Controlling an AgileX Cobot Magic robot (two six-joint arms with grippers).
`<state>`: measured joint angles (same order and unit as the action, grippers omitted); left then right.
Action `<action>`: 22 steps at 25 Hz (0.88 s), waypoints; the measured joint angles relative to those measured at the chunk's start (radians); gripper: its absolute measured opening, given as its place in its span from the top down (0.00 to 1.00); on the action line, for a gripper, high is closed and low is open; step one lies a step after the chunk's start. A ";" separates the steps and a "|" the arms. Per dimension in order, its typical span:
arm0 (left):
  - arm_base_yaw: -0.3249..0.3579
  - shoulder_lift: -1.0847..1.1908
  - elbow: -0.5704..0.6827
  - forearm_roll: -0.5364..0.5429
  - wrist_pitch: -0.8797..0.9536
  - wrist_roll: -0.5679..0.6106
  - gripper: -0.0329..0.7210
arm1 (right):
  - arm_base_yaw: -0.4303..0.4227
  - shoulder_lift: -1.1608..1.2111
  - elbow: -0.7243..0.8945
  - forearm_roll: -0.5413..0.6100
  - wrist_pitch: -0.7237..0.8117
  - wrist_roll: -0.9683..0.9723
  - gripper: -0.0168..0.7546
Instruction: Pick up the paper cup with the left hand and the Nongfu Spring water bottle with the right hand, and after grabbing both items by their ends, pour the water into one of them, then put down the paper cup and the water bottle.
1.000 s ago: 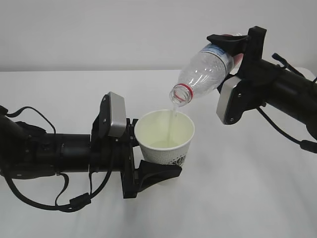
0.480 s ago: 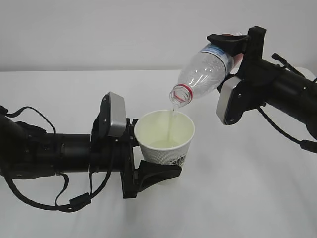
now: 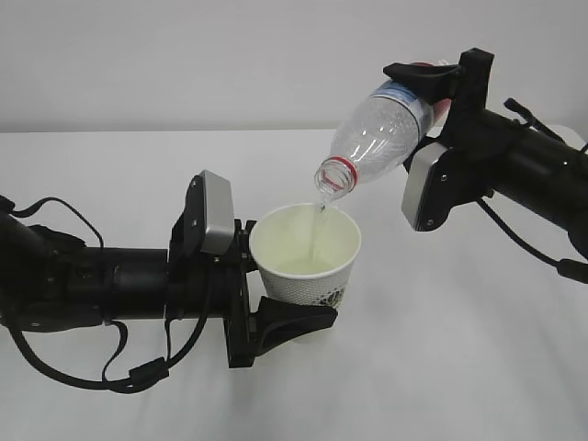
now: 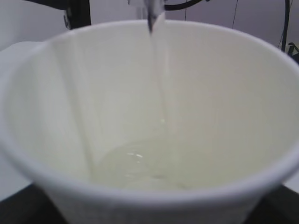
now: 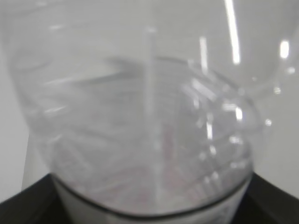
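My left gripper (image 3: 280, 299) is shut on the white paper cup (image 3: 308, 255), holding it upright above the table by its lower part. The cup fills the left wrist view, its cream inside (image 4: 154, 116) holding a shallow pool of water (image 4: 140, 163). My right gripper (image 3: 439, 96) is shut on the base end of the clear Nongfu Spring water bottle (image 3: 381, 138), tilted mouth-down with its red neck ring (image 3: 334, 174) just above the cup. A thin stream of water (image 3: 319, 225) falls into the cup. The right wrist view shows the bottle's clear wall (image 5: 149, 116) close up.
The white table (image 3: 459, 367) stretches under both arms, with a plain white wall behind. The left arm's black cables (image 3: 110, 372) loop down onto the table at the front left.
Nothing has visibly moved; both arms hold still while the stream keeps running into the cup.
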<state>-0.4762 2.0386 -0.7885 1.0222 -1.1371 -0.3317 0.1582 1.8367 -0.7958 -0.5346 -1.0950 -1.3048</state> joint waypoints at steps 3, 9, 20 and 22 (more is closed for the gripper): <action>0.000 0.000 0.000 0.000 0.000 0.000 0.16 | 0.000 0.000 0.000 0.000 0.000 0.000 0.28; 0.000 0.000 0.000 0.000 0.000 0.000 0.16 | 0.000 0.000 0.000 0.000 0.000 0.000 0.28; 0.000 0.000 0.000 0.000 0.002 0.000 0.16 | 0.000 0.000 0.000 0.000 0.000 0.000 0.28; 0.000 0.000 0.000 0.000 0.002 0.000 0.16 | 0.000 0.000 0.000 0.000 -0.001 0.000 0.28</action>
<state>-0.4762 2.0386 -0.7885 1.0222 -1.1353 -0.3317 0.1582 1.8367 -0.7958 -0.5346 -1.0964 -1.3048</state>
